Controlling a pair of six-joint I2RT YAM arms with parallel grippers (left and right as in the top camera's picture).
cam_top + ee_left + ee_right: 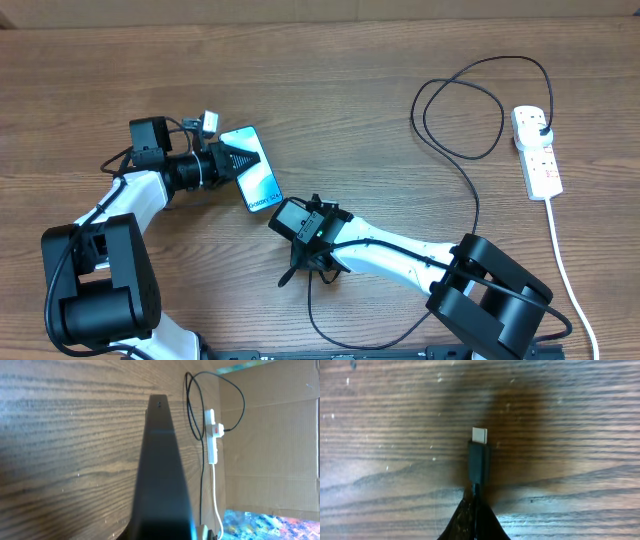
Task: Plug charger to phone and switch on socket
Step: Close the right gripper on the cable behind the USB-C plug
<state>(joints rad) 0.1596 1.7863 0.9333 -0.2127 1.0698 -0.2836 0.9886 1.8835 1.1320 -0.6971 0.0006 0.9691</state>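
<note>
The phone (258, 178), with a light blue screen, is held up nearly flat left of the table's middle. My left gripper (228, 160) is shut on it. In the left wrist view I see the phone's black edge (161, 460) end-on, with a tiny hole at the far tip. My right gripper (298, 266) sits just below and right of the phone. It is shut on the charger's thin black cable just behind the connector tip (479, 455), which sticks out past the fingers (476, 505) above the wood. The cable (470, 190) loops to a white plug seated in the white socket (537, 150) at the far right, which also shows in the left wrist view (212, 435).
The socket's white cord (565, 270) runs down the right side to the front edge. Slack black cable (312, 320) curls near the front edge under the right arm. A cardboard wall (270, 450) stands beyond the socket.
</note>
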